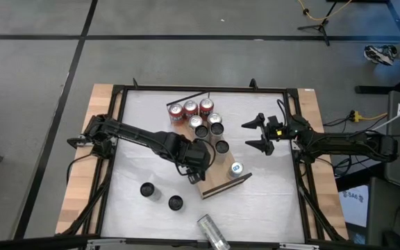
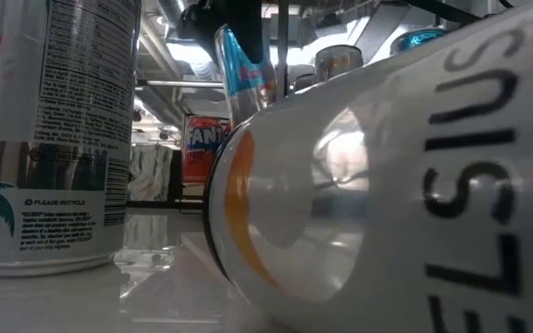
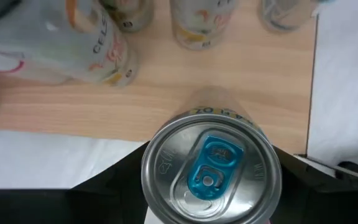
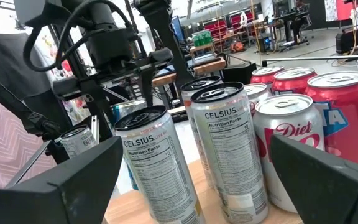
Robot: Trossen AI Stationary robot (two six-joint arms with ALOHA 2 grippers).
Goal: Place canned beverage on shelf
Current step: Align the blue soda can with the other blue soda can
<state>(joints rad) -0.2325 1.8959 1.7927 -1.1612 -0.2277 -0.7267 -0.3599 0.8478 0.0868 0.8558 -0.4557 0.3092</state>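
**rigwatcher:** How far along is the shelf stocking?

**me:** More than halfway, I'd say. In the overhead view the shelf [image 1: 217, 182] runs diagonally across the middle of the table, and its 12 o'clock end is already packed: three red cans [image 1: 191, 108], then a run of slim silver and black-topped ones [image 1: 217, 128] heading down the board, plus one blue-tabbed can [image 1: 236, 168] near the 5 o'clock end.

**rigwatcher:** And the left arm?

**me:** I've got the left gripper [image 1: 198, 158] parked over the board's 7 o'clock edge, jaws partly closed around a silver can with a blue tab [image 3: 209, 171]. From the wrist camera the can sits snug between the dark fingers, upright, with bare wood just past it. I can't tell if its base is touching the board or not. My guess is this one's right at the put-down.

**rigwatcher:** Right arm doing anything?

**me:** Nope. The right gripper [image 1: 262, 134] waits at about 3 o'clock off the shelf, spread wide with nothing in it, just staring at the cans.

**rigwatcher:** What's left?

**me:** Two black-topped cans [image 1: 148, 189] standing on the white tabletop [image 1: 269, 201] around 7 o'clock, and one silver can [image 1: 212, 232] lying on its side at 6 o'clock, near the table's edge. That tipped one looks like the awkward grab.
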